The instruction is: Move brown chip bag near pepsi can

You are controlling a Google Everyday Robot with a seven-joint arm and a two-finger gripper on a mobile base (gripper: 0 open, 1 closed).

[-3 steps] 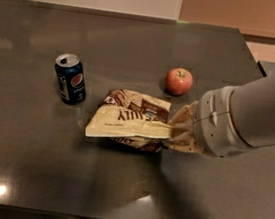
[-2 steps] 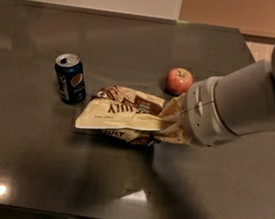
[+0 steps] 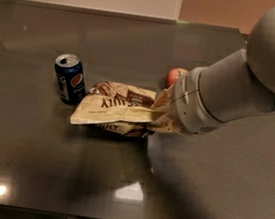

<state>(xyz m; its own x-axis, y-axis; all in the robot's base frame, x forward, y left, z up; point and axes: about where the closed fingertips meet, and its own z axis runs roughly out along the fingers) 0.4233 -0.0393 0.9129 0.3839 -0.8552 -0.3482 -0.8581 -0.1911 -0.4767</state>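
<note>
The brown chip bag (image 3: pixel 115 108) lies on the dark table (image 3: pixel 44 170), its cream end pointing left and its left tip a short way from the pepsi can (image 3: pixel 69 78), just right of it. The can stands upright, dark blue with the round logo and a silver top. My gripper (image 3: pixel 159 115) is at the bag's right end, opening at the crinkled edge. The big grey arm (image 3: pixel 241 85) comes in from the upper right and hides the bag's right end.
A red apple (image 3: pixel 174 77) sits just behind the arm's wrist, partly hidden by it. The table's far edge meets a white wall at the top. The front edge runs along the bottom, with light glare spots on it.
The bag has moved left with my gripper, from the table's middle to close beside the can. The arm has swung left and now covers part of the apple.
</note>
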